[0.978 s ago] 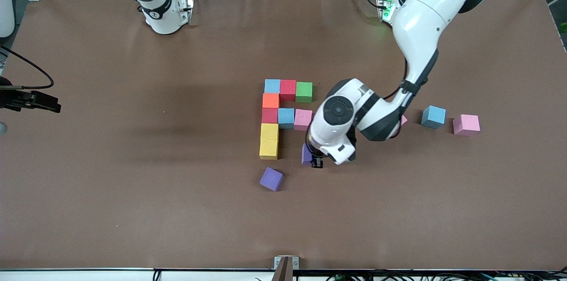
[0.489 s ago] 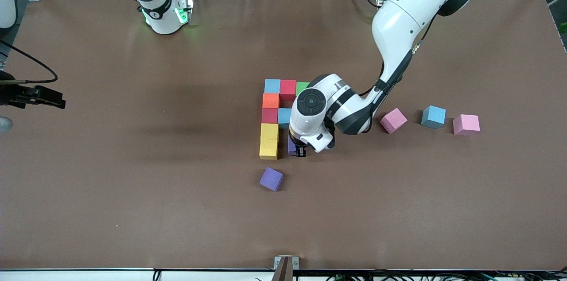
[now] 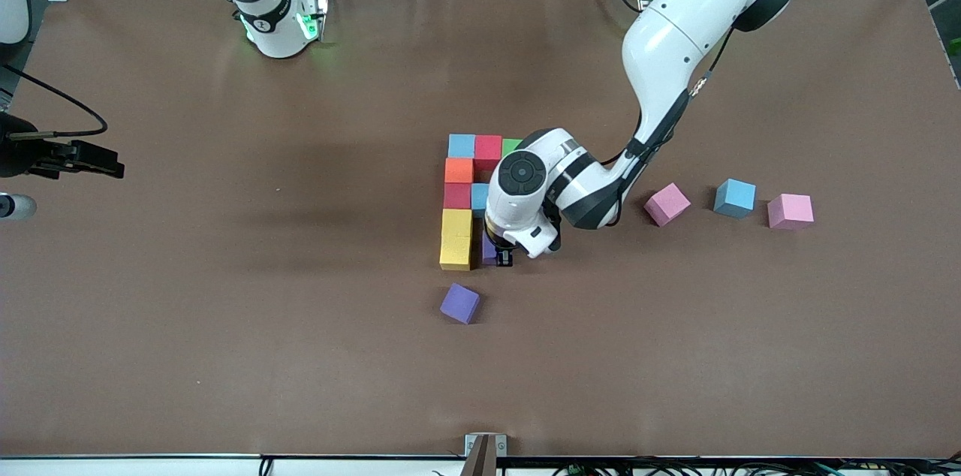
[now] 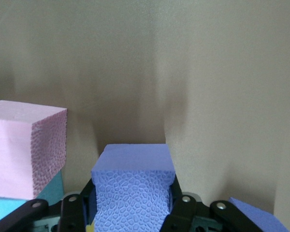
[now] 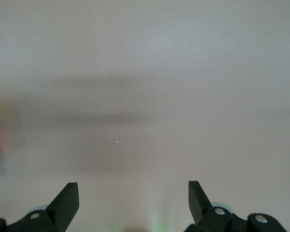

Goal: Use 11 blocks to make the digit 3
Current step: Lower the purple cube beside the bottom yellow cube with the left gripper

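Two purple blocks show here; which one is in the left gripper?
The purple block beside the yellow blocks, clamped in the left gripper. The other purple block lies loose, nearer the front camera.

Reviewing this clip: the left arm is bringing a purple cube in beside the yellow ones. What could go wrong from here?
1. The left end effector, shut on the purple foam cube, sits right beside the lower yellow foam cube; lowering or releasing could nudge that column askew.
2. The wrist hides part of the middle row, so the pink foam cube there might be bumped.
3. The loose purple foam cube lies close by and still needs placing.

The right end effector waits open.
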Robot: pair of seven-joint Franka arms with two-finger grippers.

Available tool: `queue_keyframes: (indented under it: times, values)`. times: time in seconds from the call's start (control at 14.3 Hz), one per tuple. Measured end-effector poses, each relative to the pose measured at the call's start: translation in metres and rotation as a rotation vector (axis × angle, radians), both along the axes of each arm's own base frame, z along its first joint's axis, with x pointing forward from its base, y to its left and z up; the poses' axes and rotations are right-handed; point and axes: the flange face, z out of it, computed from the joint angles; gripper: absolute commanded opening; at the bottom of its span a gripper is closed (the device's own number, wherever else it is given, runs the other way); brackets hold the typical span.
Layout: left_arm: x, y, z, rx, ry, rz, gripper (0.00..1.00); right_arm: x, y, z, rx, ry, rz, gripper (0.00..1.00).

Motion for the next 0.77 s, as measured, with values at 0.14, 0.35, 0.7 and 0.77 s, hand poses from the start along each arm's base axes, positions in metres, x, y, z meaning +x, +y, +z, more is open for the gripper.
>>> queue_keyframes:
  times: [0.14,0.35,0.7,0.77]
  values:
    - [-0.004,-0.006,-0.003,0.015,-0.015,-0.012,0.27,0.001,0.002,0.000,0.007,-0.003,0.007,1.00]
    - [-0.005,-0.011,-0.002,0.016,-0.021,-0.019,0.27,0.001,0.006,0.004,0.011,-0.012,0.015,1.00]
    - [-0.004,-0.015,0.001,0.006,-0.031,-0.024,0.27,0.003,0.001,0.006,0.013,-0.031,0.009,1.00]
    - [-0.003,-0.016,0.002,0.004,-0.033,-0.023,0.27,0.004,0.002,0.006,0.014,-0.039,0.011,1.00]
